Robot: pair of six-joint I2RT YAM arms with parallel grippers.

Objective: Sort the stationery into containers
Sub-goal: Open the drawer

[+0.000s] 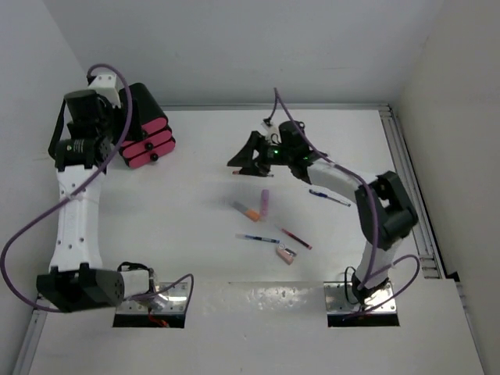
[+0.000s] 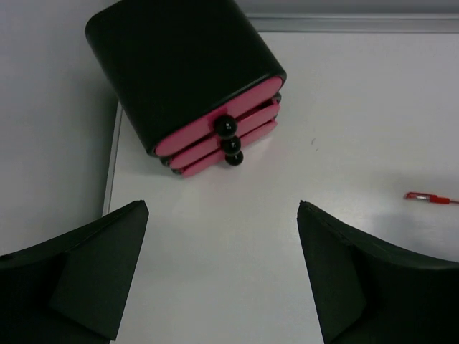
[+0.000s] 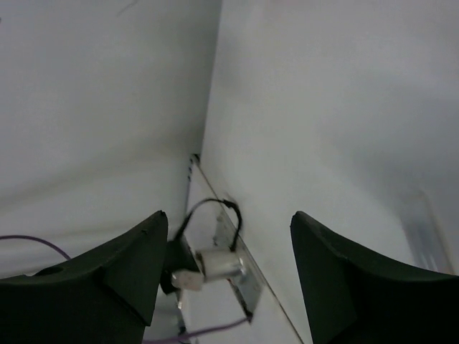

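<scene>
White walls (image 1: 234,47) close in a white bench (image 1: 187,234) on three sides. At its far left corner sits a glossy black cabinet (image 2: 179,64), turned so that its three pink drawers (image 2: 215,136) and their black knobs (image 2: 226,126) face out over the bench. All three drawers look shut, so nothing can go in yet. Just short of the cabinet hover the left fingers (image 2: 93,265), spread wide and holding nothing, aimed at the knobs and probably lined up to pull a drawer open. Well apart from the cabinet, around the middle of the bench, the stationery lies loose: an orange-and-white marker (image 1: 247,209) just beside a lilac marker (image 1: 265,203), and nearer the arms a blue pen (image 1: 258,238), a red pen (image 1: 297,238) and a small pinkish eraser (image 1: 286,255). Beyond this cluster hang the right fingers (image 3: 344,272), also spread and empty, tipped up toward the wall rather than down at the items. Farthest right, under that arm, lies a second blue pen (image 1: 328,197).
</scene>
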